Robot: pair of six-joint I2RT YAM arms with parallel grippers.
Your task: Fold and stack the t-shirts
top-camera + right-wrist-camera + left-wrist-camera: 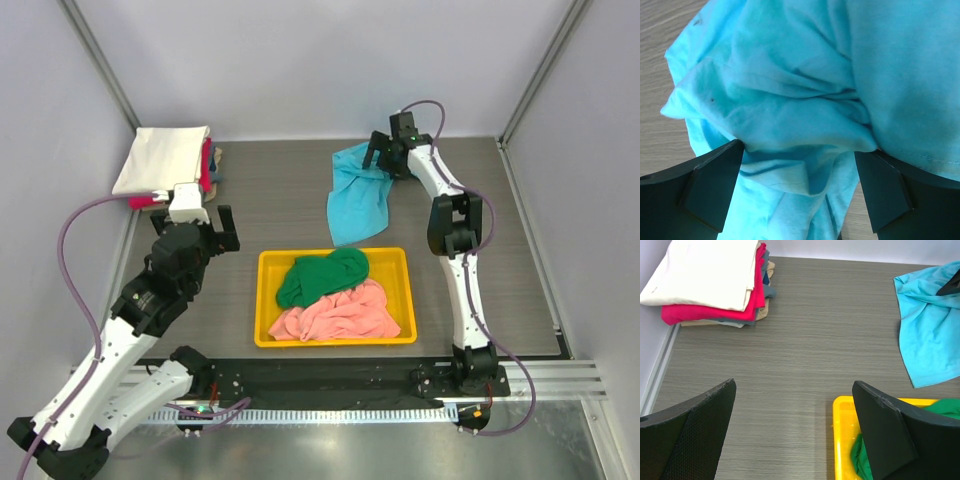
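Note:
A turquoise-blue t-shirt (355, 195) lies rumpled on the table at the back right; it also shows in the left wrist view (930, 335). My right gripper (384, 158) is open over its far end, and its jaws (799, 150) straddle a bunched fold of the turquoise cloth (805, 90) without closing on it. My left gripper (210, 235) is open and empty above bare table (794, 390), left of the tray. A green t-shirt (322, 275) and a salmon-pink t-shirt (340, 315) lie crumpled in the yellow tray (335, 343).
A stack of folded shirts (165, 160) sits at the back left corner, cream-white on top (710, 267), red below (705, 312). The yellow tray's corner (840, 405) is by my left gripper's right finger. Grey walls enclose the table.

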